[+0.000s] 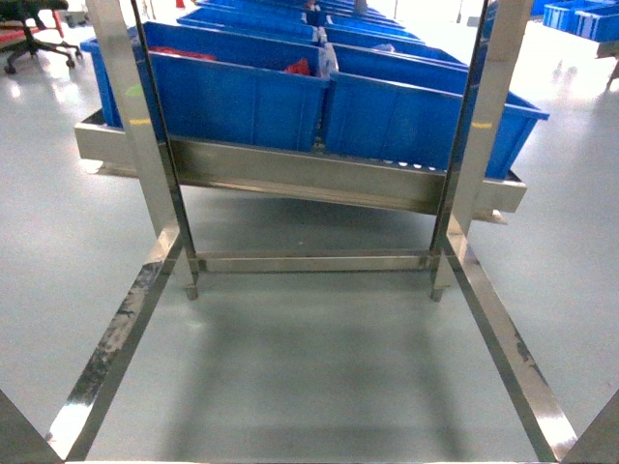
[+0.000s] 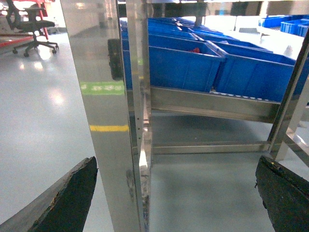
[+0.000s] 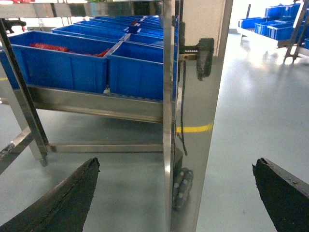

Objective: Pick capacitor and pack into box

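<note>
Bright overhead light glares off the glossy floor and steel posts (soft shadow beneath the rack); wrist views blur at the near edges.

Glossy pale grey floor with light glare, stainless steel rack frame carrying rows of blue bins, black office chair far left.

Each wrist view shows only two black, rough-surfaced fingertips with chipped, worn edges, on the left gripper and the right gripper alike
</note>
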